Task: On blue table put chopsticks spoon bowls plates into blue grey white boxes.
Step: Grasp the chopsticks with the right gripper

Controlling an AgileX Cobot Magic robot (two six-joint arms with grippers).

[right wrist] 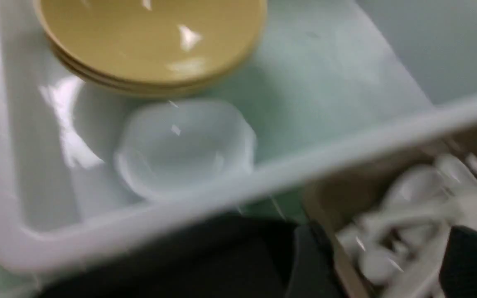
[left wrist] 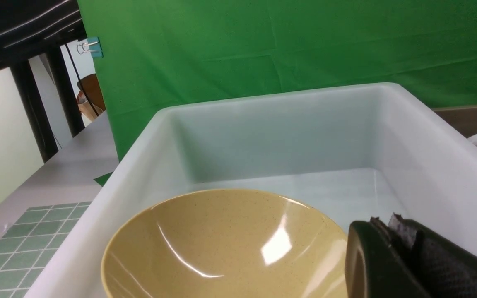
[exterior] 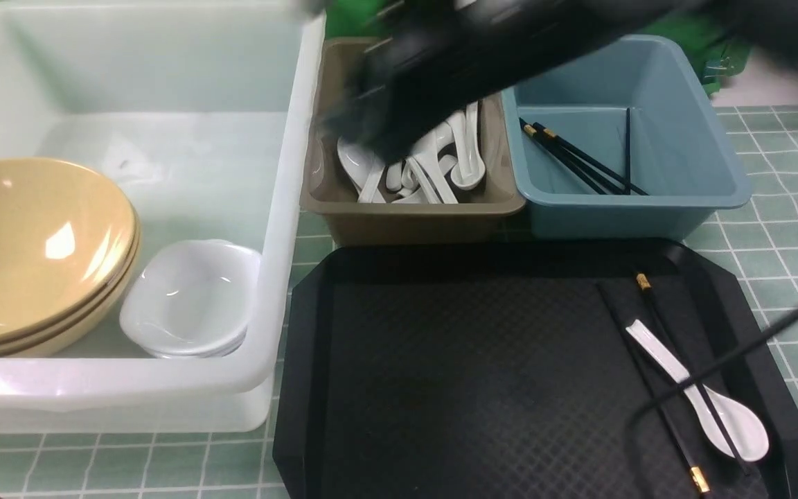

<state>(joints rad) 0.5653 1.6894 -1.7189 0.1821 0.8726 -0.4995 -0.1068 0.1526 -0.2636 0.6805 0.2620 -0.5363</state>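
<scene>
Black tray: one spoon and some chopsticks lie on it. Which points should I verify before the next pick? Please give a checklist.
1. Right gripper empty: ok, fingers apart over the spoons in the grey-brown bin.
2. Right arm steady: not ok, blurred in the front view.
3. White spoon free on the black tray: not ok, a chopstick lies across it.
4. Blue-teal bin has room: ok, only a few chopsticks inside.
5. Left gripper state: cannot tell, only partly visible above the white tub.
</scene>
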